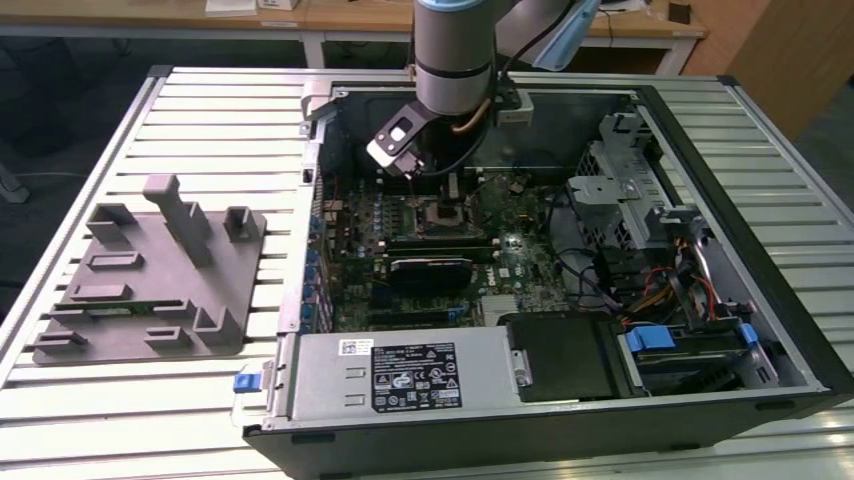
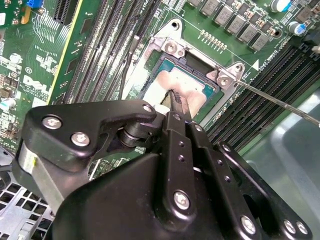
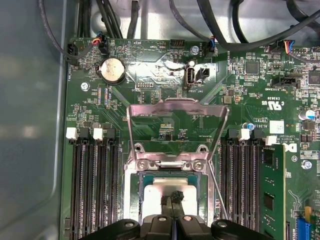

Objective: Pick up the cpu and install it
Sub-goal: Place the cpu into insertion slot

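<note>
The cpu [image 3: 159, 186] already appears seated flat in the motherboard socket, directly beneath the hand [image 3: 173, 196], whose fingers are drawn narrow together, tips touching its silver top. Just beyond the fingertips the metal retention bracket [image 3: 177, 103] stands raised open, so the chip looks not yet clamped

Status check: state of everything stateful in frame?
cpu: lying flat in the socket.
pincer: shut, tips at the cpu's top.
load plate: swung up, open.
socket lever: unlatched, swung free.
computer case: on its side, open.
memory module: installed.
</note>
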### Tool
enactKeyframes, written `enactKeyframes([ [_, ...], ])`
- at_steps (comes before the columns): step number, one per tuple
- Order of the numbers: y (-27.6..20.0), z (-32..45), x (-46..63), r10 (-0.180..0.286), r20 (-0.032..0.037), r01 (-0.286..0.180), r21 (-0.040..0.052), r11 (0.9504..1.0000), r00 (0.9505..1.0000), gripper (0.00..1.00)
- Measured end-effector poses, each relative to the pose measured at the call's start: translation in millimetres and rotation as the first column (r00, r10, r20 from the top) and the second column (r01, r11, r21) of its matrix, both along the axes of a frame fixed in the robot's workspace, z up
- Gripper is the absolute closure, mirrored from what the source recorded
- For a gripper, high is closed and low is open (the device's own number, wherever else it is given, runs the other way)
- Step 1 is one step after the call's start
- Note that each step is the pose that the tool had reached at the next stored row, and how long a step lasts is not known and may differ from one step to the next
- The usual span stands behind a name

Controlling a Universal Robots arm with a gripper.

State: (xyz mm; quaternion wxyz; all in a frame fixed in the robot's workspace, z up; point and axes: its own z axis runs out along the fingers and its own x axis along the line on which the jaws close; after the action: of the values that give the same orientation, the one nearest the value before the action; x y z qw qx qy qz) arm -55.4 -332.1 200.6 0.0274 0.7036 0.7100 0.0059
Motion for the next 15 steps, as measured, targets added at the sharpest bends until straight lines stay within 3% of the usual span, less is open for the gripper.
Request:
enactKeyframes([
  [15, 0.0, -2.5, 0.0, 0.0, -0.0001, 0.0, -0.0002, 1.0, 1.0, 0.89],
])
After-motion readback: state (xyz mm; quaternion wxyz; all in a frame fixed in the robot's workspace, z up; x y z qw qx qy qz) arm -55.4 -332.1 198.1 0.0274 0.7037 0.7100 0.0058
